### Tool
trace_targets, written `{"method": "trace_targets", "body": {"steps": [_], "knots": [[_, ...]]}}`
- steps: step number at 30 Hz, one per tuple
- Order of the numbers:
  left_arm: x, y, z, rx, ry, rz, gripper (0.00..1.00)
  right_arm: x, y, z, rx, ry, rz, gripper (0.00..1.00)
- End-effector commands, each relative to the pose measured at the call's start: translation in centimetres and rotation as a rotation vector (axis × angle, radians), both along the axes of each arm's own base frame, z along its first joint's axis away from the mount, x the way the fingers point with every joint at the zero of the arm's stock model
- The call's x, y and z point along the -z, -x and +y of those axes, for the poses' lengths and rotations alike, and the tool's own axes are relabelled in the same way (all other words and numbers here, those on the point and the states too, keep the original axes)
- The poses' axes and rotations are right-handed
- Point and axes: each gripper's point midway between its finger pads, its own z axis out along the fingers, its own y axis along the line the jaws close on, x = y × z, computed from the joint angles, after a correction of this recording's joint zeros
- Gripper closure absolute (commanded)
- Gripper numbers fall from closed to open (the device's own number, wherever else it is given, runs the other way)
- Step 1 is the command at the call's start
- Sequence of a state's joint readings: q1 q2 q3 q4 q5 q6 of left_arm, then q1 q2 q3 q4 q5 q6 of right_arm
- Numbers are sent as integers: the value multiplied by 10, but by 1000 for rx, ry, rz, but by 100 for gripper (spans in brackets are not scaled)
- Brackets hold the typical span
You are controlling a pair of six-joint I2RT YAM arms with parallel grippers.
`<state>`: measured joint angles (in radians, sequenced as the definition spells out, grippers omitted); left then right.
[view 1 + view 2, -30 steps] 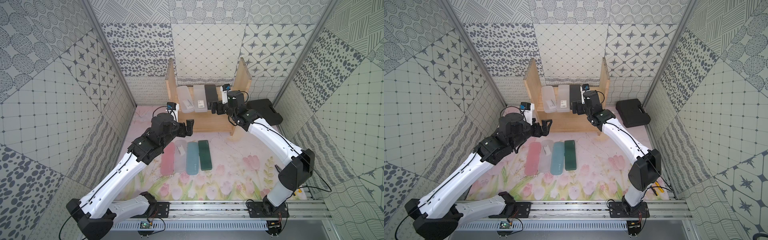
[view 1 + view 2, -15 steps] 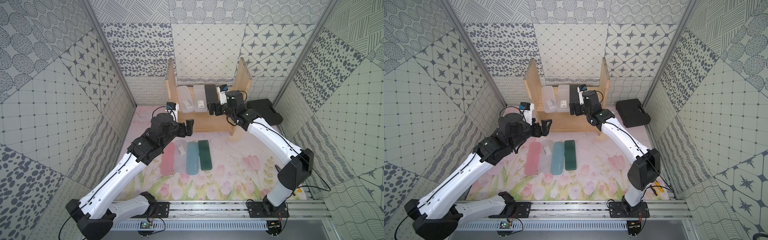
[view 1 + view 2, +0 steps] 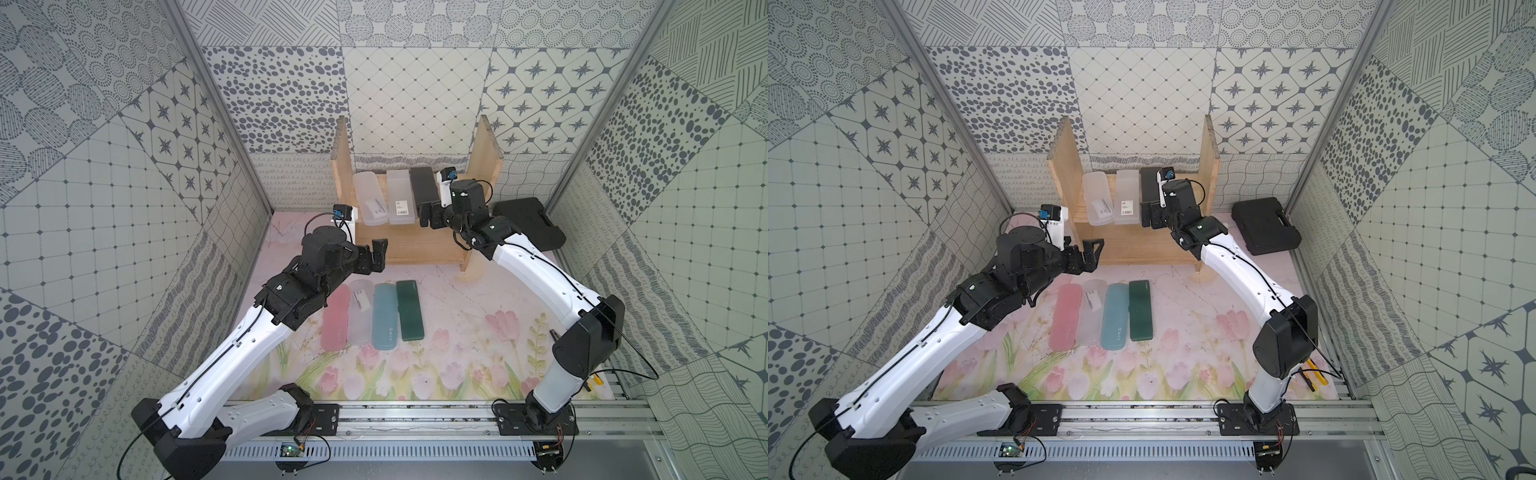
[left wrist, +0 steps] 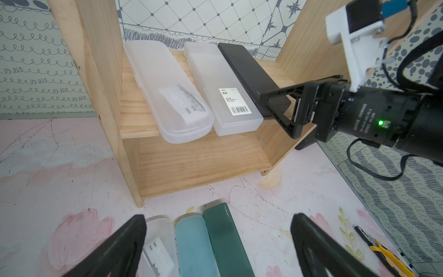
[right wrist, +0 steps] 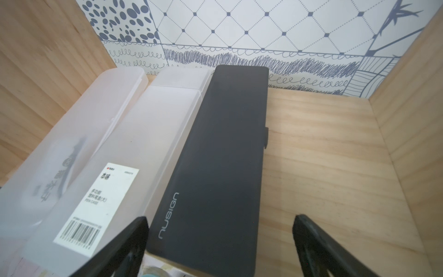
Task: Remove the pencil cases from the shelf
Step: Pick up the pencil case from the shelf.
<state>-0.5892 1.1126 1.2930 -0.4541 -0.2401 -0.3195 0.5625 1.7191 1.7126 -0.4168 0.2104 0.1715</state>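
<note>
Step in hand, by the look of it: taking the black case off the upper board of the shelf with the right tool. Keep that tool spread wide and empty, as now, level with the case's near short end. Straddle the case across its narrow width before closing. Mind the finger nearest the labelled clear case, lying right beside the black one and perhaps touching it; slip in without nudging it. Close on the long sides near the end with the pale lettering, lift a little to spare the wood, then draw straight out along the case's length, clear of the shelf's upright side.

Long axis of the black case: front to back across the board. One short end toward the rear of the shelf, the lettered end toward the arms and jutting slightly over the front edge. Much the same lie for the labelled clear case and the rounded clear case, all three flat on the upper board.

Leave the left tool, also wide and empty, hovering in front of the shelf, out of the way. Already down on the tabletop, side by side, long axes likewise toward the shelf: pink case, frosted case, blue case, green case.
</note>
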Motion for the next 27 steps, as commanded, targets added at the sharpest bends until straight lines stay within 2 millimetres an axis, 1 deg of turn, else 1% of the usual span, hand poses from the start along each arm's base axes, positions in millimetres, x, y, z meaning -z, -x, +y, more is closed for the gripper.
{"method": "trace_targets", "body": {"steps": [1, 6, 11, 18, 27], "knots": [[-15, -4, 0, -7, 26, -57, 1, -4, 6, -15, 39, 36, -8, 2], [-16, -3, 0, -5, 28, -59, 1, -18, 10, -1, -38, -17, -43, 2], [-15, -3, 0, -5, 28, -58, 1, -21, 6, 8, -59, -42, -38, 2], [-14, -4, 1, -9, 21, -58, 1, -14, -3, 14, -56, -44, -21, 2], [-14, -3, 1, -8, 23, -59, 1, -4, -15, 9, -1, -6, -4, 2]]}}
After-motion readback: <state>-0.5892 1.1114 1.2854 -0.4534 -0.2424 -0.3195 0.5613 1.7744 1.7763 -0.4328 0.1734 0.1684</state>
